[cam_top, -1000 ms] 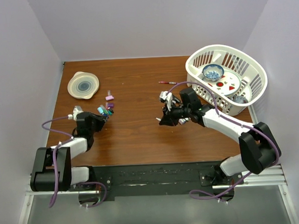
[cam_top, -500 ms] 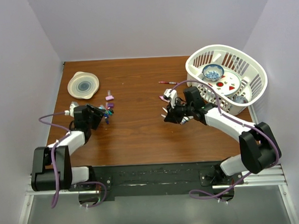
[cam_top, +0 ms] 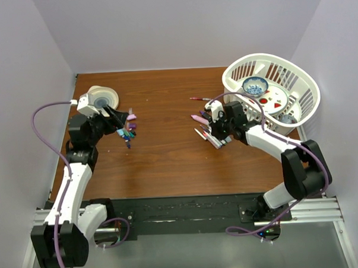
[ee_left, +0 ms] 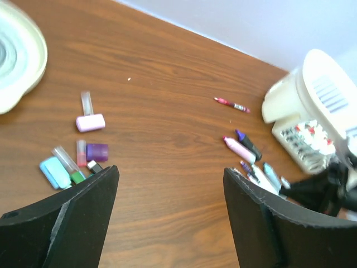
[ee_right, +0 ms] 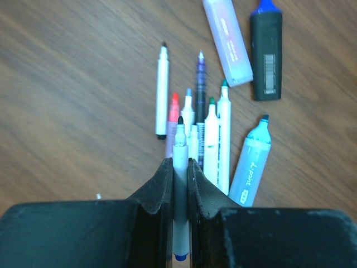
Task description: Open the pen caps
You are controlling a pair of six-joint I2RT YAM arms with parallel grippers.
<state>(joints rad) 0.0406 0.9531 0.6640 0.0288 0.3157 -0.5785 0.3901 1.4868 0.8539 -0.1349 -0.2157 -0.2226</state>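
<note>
Bright even light, faint shadows, slight blur

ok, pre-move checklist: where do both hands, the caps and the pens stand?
1. Right hand has a pen: ok. It is shut on a white pen with a bare dark tip.
2. Left hand empty: ok. It is open, with nothing between the fingers.
3. Caps set down: ok. They lie in a loose cluster on the table.
4. Spot for the held pen: ok. The pile of pens lies just beyond its tip.
5. Pile uncapped: ok in the right wrist view, where every tip in view is bare.
6. Red pen uncapped: cannot tell. It lies apart and is too small to read.
</note>
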